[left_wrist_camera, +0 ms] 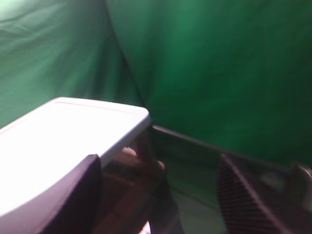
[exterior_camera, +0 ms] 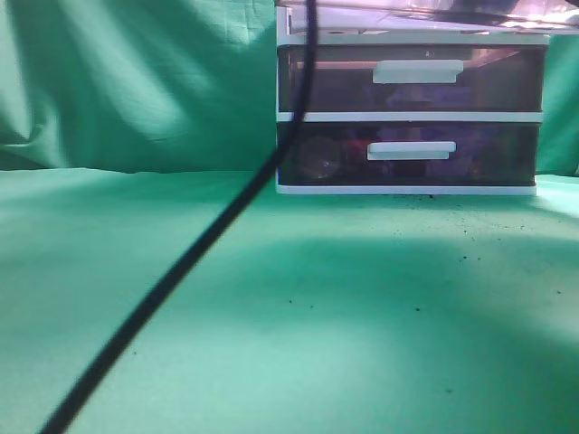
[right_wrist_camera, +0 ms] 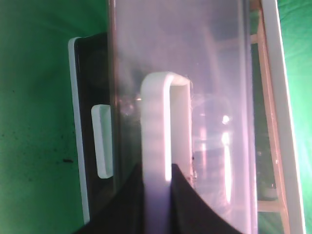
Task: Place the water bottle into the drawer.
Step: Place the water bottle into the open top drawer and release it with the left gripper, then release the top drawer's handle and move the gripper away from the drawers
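1. a black cable [exterior_camera: 172,271] runs slantwise from the near left of the green cloth [exterior_camera: 362,316] up toward the far middle, crossing the left edge of the white-framed drawer unit [exterior_camera: 412,116].
2. in the exterior view the unit stands at the far right of the cloth, and two dark purple see-through drawers show in full, each with a white bar handle; the lower one [exterior_camera: 407,154] holds dim shapes too blurred to name.
3. above them, at the top edge of that view, only a pale strip of the drawer [exterior_camera: 425,14] shows.
4. the left gripper [left_wrist_camera: 158,195] hangs beside the unit's white top [left_wrist_camera: 63,131], its dark textured fingers [left_wrist_camera: 239,200] set well apart with nothing between them.
5. the right gripper [right_wrist_camera: 157,195] looks down on the drawer's [right_wrist_camera: 180,73] front, and its dark fingers [right_wrist_camera: 126,204] stand on either side of the white bar handle [right_wrist_camera: 161,126], pressed against it.
6. through the drawer's tinted wall a clear rounded shape with bright glints [right_wrist_camera: 219,161] shows; it may be the water bottle, but the haze leaves that uncertain.
7. a lower drawer's handle [right_wrist_camera: 103,141] shows to the left in the right wrist view, over the green cloth.
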Controlling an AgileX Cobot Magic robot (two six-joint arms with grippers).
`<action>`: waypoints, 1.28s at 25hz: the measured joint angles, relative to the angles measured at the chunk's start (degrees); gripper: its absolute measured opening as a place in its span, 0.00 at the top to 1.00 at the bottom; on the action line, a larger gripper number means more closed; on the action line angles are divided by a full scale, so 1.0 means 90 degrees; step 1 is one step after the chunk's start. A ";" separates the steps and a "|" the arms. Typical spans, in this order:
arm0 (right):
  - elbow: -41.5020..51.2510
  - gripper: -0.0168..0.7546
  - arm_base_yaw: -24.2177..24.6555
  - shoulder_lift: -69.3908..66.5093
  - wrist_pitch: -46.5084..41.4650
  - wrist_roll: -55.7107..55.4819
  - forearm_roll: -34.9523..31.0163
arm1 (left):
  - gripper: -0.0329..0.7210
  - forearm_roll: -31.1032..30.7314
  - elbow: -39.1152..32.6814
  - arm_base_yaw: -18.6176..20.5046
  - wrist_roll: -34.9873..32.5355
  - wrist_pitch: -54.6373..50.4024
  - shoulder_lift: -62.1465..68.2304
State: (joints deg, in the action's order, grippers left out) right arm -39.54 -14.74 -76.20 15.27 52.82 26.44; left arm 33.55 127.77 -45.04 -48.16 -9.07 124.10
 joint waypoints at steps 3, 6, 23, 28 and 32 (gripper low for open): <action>0.0000 0.87 -0.0010 0.0000 0.0000 0.0094 0.0000 | 0.57 -0.0774 0.0000 0.0168 0.0434 -0.1430 -0.0388; 0.0000 0.87 -0.0010 0.0000 0.0000 0.0683 -0.0082 | 0.87 -0.2201 0.0000 0.0385 0.1655 -0.2636 -0.0985; -0.3068 0.87 -0.0010 -0.2209 -0.0478 0.1941 -0.0987 | 0.91 -0.6083 -0.0026 0.0703 0.6092 -0.6844 -0.3650; -0.3958 0.87 0.0080 -0.2924 -0.0584 0.1966 -0.1033 | 0.89 -0.6083 -0.0957 0.0703 0.6109 -0.6758 -0.4492; -0.4404 0.87 0.0208 -0.3258 -0.0597 0.2004 -0.0976 | 0.89 -0.6073 -0.2020 0.0703 0.6139 -0.6616 -0.4970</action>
State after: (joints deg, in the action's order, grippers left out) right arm -79.17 -12.87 -105.53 9.89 70.86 17.65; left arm -21.12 109.59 -38.71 7.09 -68.61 79.38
